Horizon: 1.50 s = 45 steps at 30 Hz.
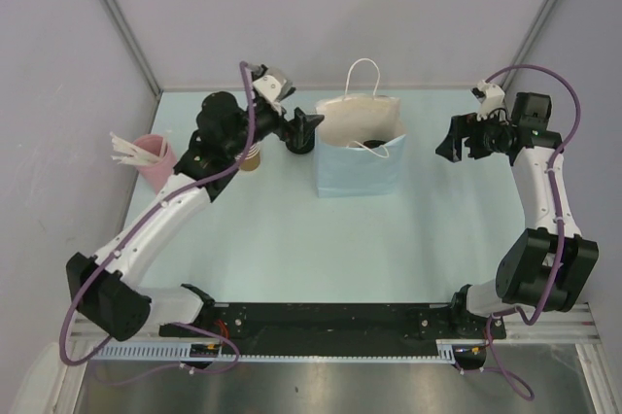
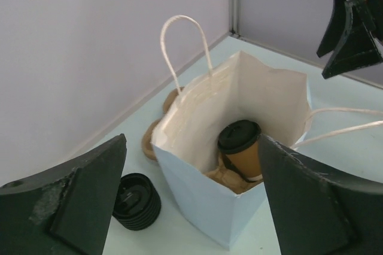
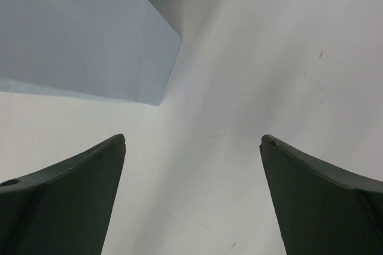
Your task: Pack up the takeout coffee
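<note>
The takeout coffee (image 2: 242,149), a tan cup under a black lid, stands inside the open light-blue paper bag (image 2: 209,198), resting on a brown cardboard insert. In the top view only its lid (image 1: 375,146) shows through the bag's mouth (image 1: 358,169). My left gripper (image 2: 192,141) is open and empty, hovering just left of the bag and above its rim; in the top view this left gripper (image 1: 304,132) is beside the bag's upper left corner. My right gripper (image 1: 450,140) is open and empty to the right of the bag; its wrist view shows the right gripper (image 3: 192,138) above bare table near the bag's corner (image 3: 78,33).
A stack of black lids (image 2: 136,201) sits on the table left of the bag, with tan cardboard pieces (image 2: 154,141) behind the bag. A stack of tan cups (image 1: 251,159) and a pink cup of white stirrers (image 1: 154,158) stand at the left. Walls close in the back and sides.
</note>
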Each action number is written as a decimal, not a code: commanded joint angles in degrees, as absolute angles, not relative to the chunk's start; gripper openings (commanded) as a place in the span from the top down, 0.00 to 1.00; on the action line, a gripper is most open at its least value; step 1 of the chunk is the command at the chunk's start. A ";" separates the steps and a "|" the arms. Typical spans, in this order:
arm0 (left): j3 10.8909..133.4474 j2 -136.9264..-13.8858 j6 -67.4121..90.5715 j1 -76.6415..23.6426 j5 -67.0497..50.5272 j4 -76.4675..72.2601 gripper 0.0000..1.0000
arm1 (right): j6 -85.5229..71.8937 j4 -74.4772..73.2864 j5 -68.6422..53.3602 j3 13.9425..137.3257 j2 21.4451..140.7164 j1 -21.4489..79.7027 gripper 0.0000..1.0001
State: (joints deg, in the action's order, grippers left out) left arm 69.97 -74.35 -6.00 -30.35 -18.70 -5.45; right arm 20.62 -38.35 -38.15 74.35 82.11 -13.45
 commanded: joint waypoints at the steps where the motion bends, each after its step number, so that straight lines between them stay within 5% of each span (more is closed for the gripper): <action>1: 70.84 -68.65 -6.15 -25.32 -20.21 -2.73 0.00 | 20.92 -38.23 -39.99 74.44 81.56 -12.66 0.00; 12: 64.60 -63.98 -5.10 -10.12 -24.07 1.39 0.00 | 19.08 -37.27 -39.46 74.44 78.31 -10.28 0.00; 21: 73.39 -68.03 -4.22 -1.59 -28.20 17.74 0.00 | 17.23 -34.55 -34.72 74.53 71.73 -9.14 0.00; 45: 73.04 -70.22 5.28 27.68 -59.06 20.39 0.00 | 16.18 -27.95 -28.57 76.55 57.57 -6.86 0.00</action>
